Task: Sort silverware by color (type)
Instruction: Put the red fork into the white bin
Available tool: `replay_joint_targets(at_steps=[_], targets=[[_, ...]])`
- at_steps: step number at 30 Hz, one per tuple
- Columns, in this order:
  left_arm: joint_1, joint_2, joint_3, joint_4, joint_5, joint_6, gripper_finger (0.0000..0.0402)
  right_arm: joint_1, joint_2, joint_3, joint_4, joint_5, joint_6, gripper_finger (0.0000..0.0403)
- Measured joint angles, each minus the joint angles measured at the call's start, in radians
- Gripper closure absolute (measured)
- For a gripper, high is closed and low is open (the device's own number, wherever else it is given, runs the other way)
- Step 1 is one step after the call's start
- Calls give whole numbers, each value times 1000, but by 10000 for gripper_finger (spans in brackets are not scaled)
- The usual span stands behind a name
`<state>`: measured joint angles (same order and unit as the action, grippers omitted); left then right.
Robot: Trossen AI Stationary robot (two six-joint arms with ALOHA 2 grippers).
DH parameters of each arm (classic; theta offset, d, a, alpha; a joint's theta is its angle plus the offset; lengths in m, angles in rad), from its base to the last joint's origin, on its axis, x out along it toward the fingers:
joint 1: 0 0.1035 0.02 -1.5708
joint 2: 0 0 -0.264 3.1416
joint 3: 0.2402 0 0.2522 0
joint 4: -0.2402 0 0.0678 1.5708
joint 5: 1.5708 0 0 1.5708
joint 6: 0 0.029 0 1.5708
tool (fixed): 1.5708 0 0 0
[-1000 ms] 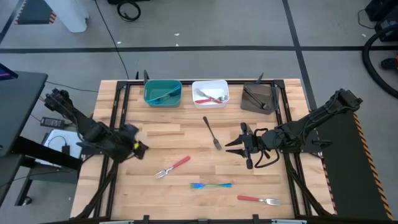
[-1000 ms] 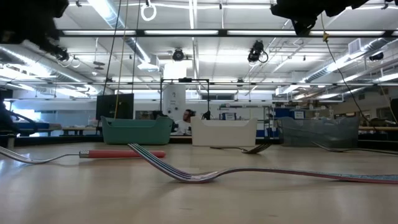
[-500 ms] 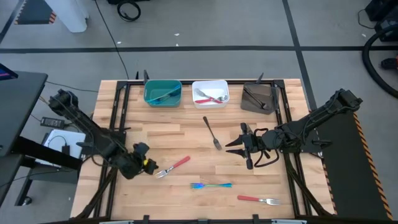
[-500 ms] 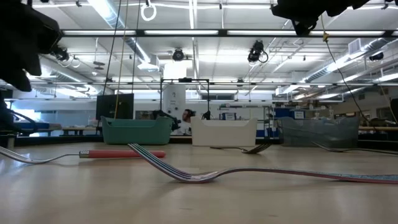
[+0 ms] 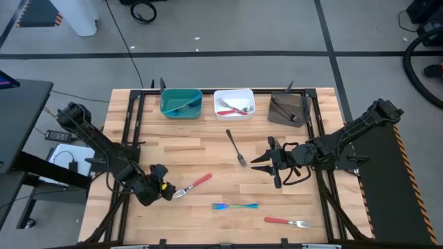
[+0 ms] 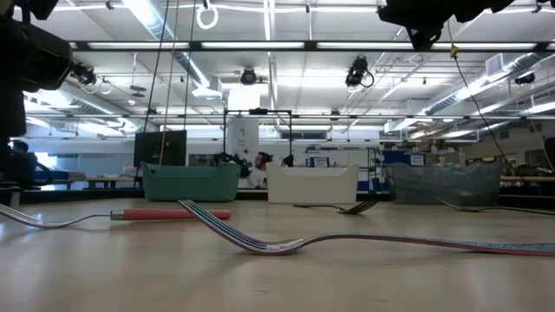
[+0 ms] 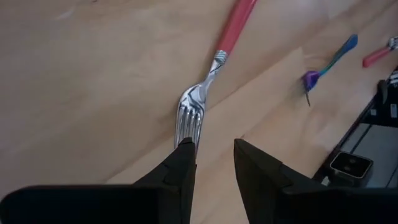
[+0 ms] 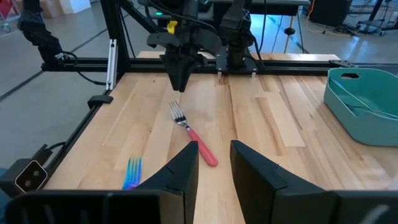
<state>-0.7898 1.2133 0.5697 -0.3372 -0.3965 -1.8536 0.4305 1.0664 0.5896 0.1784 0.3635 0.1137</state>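
Left gripper [image 5: 168, 189] open just at the tines of red-handled fork [image 5: 192, 185], not gripping, right gripper [image 5: 259, 164] open, waiting beside dark fork [image 5: 236, 147]

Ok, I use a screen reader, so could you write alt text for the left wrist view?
The left hand, fingers open, hovers at the tines of a red-handled fork lying on the wooden table. Farther off lie an iridescent blue fork and the end of another red handle.
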Motion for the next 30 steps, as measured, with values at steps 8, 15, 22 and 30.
replay_joint_targets(at_steps=[8,15,22,30], targets=[[0,0,-48,13,54,-68,292,0,0,0,0,0,-1,301],[2,0,-93,102,54,-69,292,0,0,0,0,0,-3,301],[2,0,-126,153,53,-90,292,0,0,0,0,0,-4,301],[2,47,-126,229,60,-91,292,0,0,0,0,0,-4,301]])
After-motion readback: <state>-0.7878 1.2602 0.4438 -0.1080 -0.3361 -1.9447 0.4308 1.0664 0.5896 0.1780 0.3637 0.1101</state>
